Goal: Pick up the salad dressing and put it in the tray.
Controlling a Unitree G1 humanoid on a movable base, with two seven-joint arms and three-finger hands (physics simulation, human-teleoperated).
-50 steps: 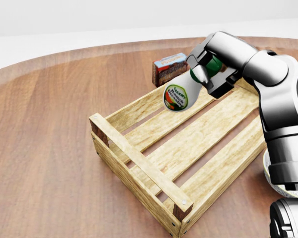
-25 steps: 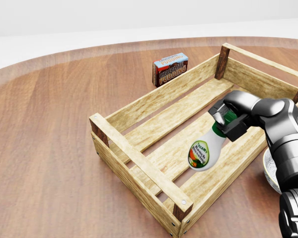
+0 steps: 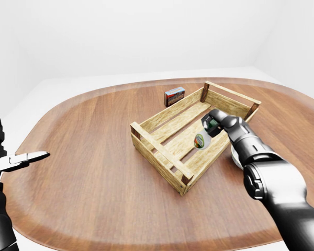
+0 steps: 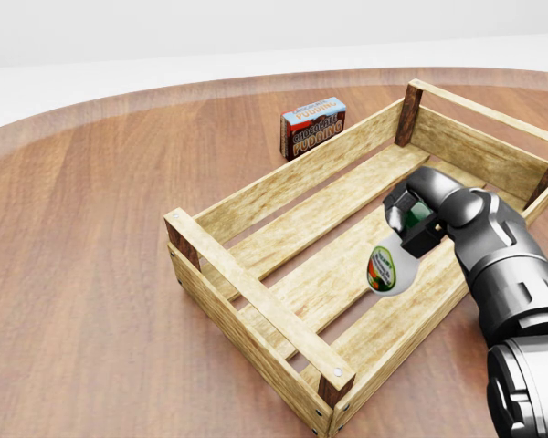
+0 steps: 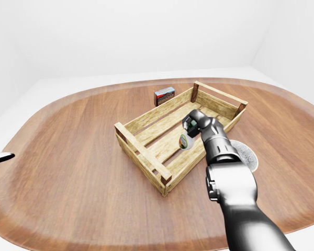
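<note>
While its fingers clench the green-capped neck of the salad dressing (image 4: 387, 266), the right hand (image 4: 418, 219) holds the white bottle tilted, base down, inside the wooden tray (image 4: 256, 308), just above the slats near the tray's right wall in the head view. Beyond the tray's upper-left wall a chocolate pudding box (image 4: 313, 127) stands on the round wooden table (image 4: 82, 265), and a bowl (image 5: 246, 156) sits beside the right forearm. At the left edge of the left-eye view, the left hand (image 3: 22, 159) hangs with fingers released, well apart from the tray.
</note>
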